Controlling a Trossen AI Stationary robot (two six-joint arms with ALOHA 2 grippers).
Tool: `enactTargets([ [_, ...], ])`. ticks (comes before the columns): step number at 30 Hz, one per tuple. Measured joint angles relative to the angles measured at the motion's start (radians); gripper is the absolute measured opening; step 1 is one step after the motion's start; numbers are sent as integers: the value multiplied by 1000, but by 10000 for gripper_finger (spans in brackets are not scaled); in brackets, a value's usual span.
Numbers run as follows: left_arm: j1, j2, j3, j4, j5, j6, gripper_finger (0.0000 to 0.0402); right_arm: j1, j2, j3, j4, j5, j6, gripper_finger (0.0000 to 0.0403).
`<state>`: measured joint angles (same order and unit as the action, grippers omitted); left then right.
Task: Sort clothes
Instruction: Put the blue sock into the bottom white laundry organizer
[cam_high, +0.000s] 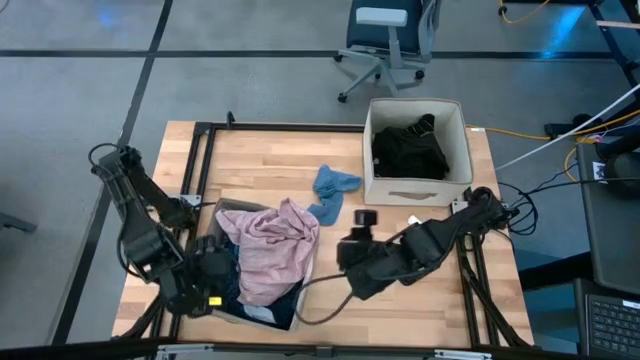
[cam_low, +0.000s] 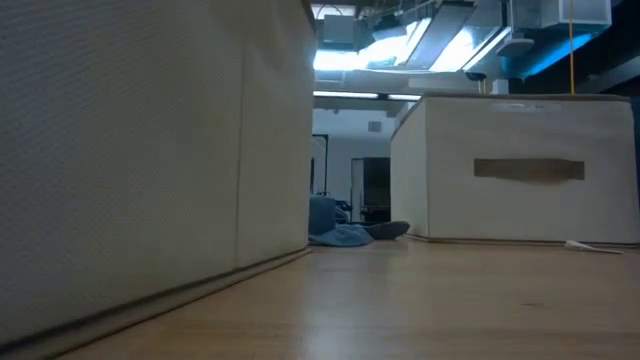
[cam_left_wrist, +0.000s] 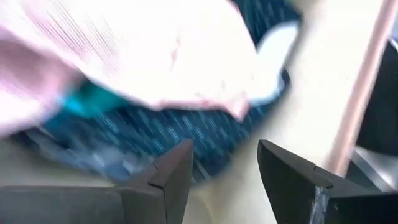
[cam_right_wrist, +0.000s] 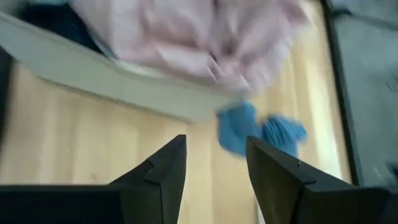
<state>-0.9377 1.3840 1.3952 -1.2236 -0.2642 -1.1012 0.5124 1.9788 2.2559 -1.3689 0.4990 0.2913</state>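
The high view looks straight down on the whole table (cam_high: 420, 300). The low view sits at tabletop height, close beside a bin (cam_low: 150, 150). Both wrist views look closely at the pink top (cam_left_wrist: 155, 56), seen centre-left from above.

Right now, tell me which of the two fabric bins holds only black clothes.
The far bin by the table's back right edge: only black garments lie inside. The near bin, by the left gripper, overflows with a pink top.

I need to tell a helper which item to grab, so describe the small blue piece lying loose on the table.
Between the two beige bins on the wooden table lies a small blue garment. It alone rests on bare wood; the pink top and black clothes sit in bins.
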Motion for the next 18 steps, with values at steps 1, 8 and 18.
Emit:
enactTargets([
  [1, 8, -8, 0, -1, -36, 28, 171, 6, -2, 0, -45, 15, 41, 166],
  [8, 90, -6, 0, 8, -100, 198, 171, 7, -1, -218, -100, 57, 181, 166],
  [18, 73, -6, 0, 6, -125, 222, 171, -155, -64, -759, 298, 13, 114, 166],
])
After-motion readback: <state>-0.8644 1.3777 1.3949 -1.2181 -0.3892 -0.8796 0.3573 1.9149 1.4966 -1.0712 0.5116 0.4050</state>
